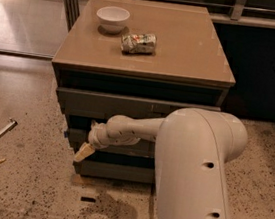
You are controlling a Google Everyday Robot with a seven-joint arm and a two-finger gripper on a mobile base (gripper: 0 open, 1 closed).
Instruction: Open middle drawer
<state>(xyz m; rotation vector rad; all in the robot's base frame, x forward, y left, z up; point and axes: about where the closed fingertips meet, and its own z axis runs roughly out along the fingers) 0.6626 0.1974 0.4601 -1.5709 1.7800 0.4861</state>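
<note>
One white bowl (113, 17); one crushed can (138, 43); one cabinet (127, 108); one tool (80, 155) low at its front.

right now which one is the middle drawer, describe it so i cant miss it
Find the brown-topped cabinet with a white bowl and a crushed can on it. Down its front, the middle drawer is the flat, handleless grey-brown band under the wider, jutting top drawer and above the bottom drawer. The pincer hangs by its lower left corner.
</note>
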